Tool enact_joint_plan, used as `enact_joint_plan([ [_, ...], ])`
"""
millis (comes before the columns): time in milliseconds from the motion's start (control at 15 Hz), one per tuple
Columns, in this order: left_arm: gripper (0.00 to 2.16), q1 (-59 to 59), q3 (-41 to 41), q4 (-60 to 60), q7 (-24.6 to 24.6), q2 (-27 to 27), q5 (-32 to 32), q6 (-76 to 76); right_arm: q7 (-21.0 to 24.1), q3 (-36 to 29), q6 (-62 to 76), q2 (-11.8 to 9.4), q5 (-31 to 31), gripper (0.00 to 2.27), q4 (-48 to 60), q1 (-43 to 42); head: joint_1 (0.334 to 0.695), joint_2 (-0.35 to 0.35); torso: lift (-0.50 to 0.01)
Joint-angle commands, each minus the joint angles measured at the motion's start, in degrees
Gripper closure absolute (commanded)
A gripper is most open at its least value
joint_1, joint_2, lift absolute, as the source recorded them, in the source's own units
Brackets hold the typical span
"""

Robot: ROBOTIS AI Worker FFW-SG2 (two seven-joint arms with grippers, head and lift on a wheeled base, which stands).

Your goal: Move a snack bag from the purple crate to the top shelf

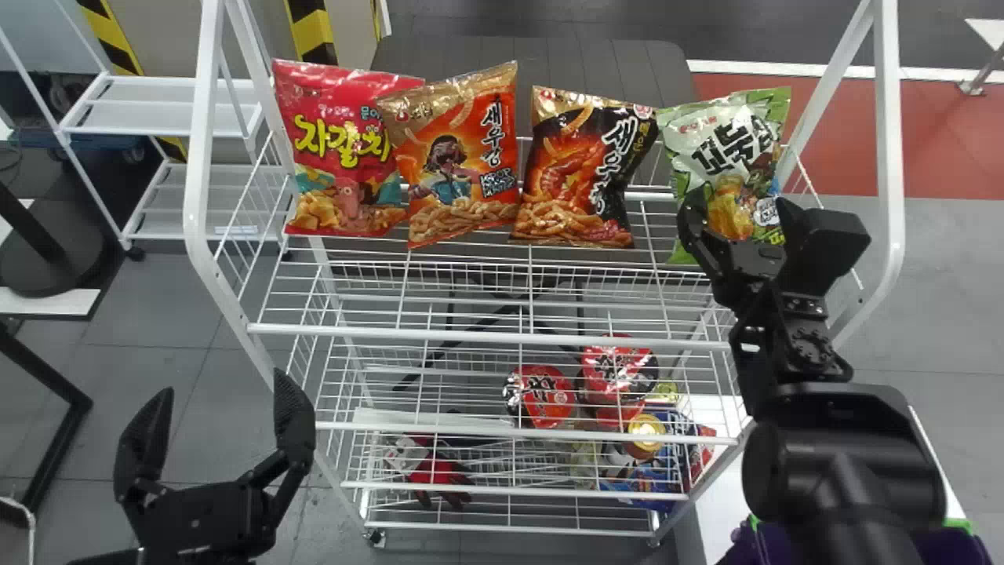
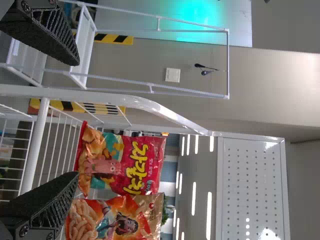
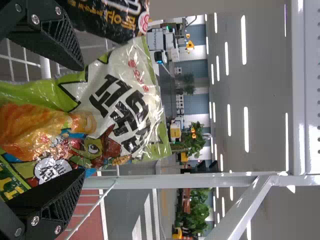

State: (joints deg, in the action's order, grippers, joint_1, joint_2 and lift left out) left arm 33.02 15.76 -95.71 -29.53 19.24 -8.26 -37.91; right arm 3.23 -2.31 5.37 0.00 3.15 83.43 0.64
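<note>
In the head view, the fingers of the right gripper (image 1: 741,205) are spread wide, and the green bag (image 1: 729,141) is seen between them. The bag is set at the right end of the top shelf (image 1: 486,336), just beside the black bag (image 1: 584,169). Farther left, the orange bag (image 1: 463,165) and the red bag (image 1: 345,149) are lined up. Big dark letters are printed on the pale part of the green bag, white ones on the black bag and yellow ones on the red bag. The right arm (image 1: 843,463) is stretched up from the bottom edge, above the purple crate (image 1: 957,545). The left gripper (image 1: 223,384) is held low, to the left of the rack, with its fingers wide.

In the left wrist view, the red bag and the orange bag are seen, both with print on them.

In the right wrist view, a gap can be seen between one finger (image 3: 55,42) and the green bag. The other finger is seen in front of the bag's edge; whether the bag is touched there cannot be told. Small red print is also seen near the bag's top.
</note>
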Motion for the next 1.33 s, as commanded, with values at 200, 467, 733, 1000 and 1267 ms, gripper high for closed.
enact_joint_plan([
  [200, 0.00, 1.3, -0.6, -1.7, 0.0, 0.1, 0.3, 0.4, -0.1, 2.6, -7.6, 0.1, -2.6, 0.10, 16.9, 14.2, 0.695, 0.018, 0.000],
  [467, 0.00, 2.3, -0.6, -3.1, 0.1, 0.2, 1.2, 0.8, -0.2, 5.7, 1.7, 0.1, -2.8, 0.10, 24.2, 25.9, 0.695, 0.047, 0.000],
  [733, 0.00, 4.2, -0.8, -5.9, 0.9, 0.3, 2.5, 4.8, -0.2, 8.2, 7.8, 0.1, -3.0, 0.10, 27.1, 33.5, 0.695, 0.088, 0.000],
  [1000, 0.00, 5.3, -1.3, -8.2, 1.5, 0.2, 3.3, 9.2, 0.0, 10.0, 12.4, -0.4, -5.9, 0.10, 27.2, 38.1, 0.695, 0.118, 0.000],
  [1267, 0.00, 5.7, -1.3, -8.8, 1.1, -0.7, 4.0, 10.3, 2.1, 10.0, 15.2, -1.2, -6.6, 0.10, 26.2, 39.6, 0.695, 0.123, 0.000],
])
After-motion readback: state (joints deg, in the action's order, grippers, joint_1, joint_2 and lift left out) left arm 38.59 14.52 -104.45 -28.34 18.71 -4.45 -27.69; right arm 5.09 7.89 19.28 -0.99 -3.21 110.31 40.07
